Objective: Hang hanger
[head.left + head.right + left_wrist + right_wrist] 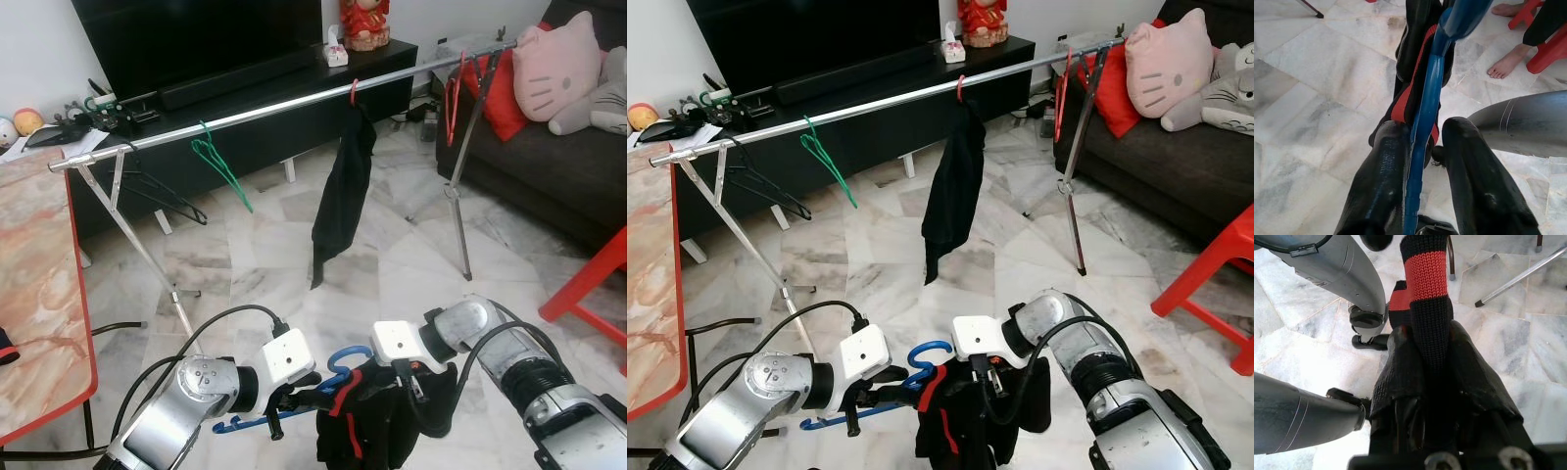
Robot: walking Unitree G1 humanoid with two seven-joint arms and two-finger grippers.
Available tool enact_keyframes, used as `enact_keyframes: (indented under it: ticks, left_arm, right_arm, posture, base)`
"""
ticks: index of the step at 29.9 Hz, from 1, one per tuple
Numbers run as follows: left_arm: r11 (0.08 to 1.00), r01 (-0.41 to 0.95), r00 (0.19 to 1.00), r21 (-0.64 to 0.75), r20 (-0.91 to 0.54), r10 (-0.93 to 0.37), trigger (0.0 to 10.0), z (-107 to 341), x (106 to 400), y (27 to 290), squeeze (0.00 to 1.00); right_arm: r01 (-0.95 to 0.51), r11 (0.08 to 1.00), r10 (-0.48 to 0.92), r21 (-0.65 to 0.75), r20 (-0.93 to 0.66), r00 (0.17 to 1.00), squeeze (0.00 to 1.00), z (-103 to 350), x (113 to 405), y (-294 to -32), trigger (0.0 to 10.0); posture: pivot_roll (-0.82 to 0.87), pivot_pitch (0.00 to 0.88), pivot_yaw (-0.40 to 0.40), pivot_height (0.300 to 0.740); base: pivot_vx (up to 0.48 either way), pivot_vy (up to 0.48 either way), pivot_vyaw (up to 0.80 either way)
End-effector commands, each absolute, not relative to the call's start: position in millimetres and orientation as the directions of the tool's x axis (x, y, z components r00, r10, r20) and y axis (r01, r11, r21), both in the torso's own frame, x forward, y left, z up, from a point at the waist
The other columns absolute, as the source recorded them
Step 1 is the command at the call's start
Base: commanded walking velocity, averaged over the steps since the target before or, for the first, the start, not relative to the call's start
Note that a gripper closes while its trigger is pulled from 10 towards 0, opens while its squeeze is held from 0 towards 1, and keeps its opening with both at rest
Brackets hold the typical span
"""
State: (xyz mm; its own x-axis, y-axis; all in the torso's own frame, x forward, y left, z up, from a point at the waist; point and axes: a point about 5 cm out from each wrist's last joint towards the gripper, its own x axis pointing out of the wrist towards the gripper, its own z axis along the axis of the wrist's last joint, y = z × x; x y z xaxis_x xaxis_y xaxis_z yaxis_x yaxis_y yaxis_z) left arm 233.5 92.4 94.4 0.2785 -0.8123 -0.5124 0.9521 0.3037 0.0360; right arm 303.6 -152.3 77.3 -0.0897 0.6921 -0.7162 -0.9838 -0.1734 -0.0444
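A blue plastic hanger [338, 366] is held low in front of me, its hook curving up between my two arms. My left gripper [294, 399] is open around the blue hanger's bar [1422, 132]. A black garment with red trim [367, 421] hangs from the hanger. My right gripper [407, 384] is shut on that garment's black and red knit edge [1427, 308]. The metal clothes rail [294, 106] crosses the room ahead, carrying a green hanger [217, 162], a black garment on a red hanger [343, 196] and other hangers.
A marble-patterned table with a red edge [44, 284] stands at my left. A red chair [593, 284] is at the right, a dark sofa with cushions [558, 88] behind it. A TV console [245, 88] runs behind the rail. A person's bare foot [1506, 66] is on the floor.
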Motion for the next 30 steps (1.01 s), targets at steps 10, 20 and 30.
enact_keyframes:
  ticks: [10,20,30]
  left_arm:
    - [0.355,0.933,0.334,0.066,-0.531,-0.779,10.0,103,242,118,1.0]
    - [0.617,0.766,0.624,0.181,-0.441,-0.645,10.0,112,263,153,1.0]
    - [0.9,0.362,0.919,0.244,-0.258,-0.299,10.0,115,284,171,0.0]
  right_arm:
    - [-0.993,-0.09,0.639,-0.079,-0.769,0.003,0.0,71,308,-165,0.0]
    - [-0.958,0.214,0.59,-0.192,-0.756,0.283,0.0,67,319,-191,0.0]
    - [-0.766,0.566,0.496,-0.305,-0.616,0.611,0.0,81,346,-188,0.0]
  posture:
    - [-0.11,0.0,0.074,0.74]
    - [-0.1,0.0,0.073,0.74]
    - [-0.12,0.0,0.094,0.74]
  base:
    - [0.0,0.0,0.0]
    - [0.0,0.0,0.0]
    - [0.0,0.0,0.0]
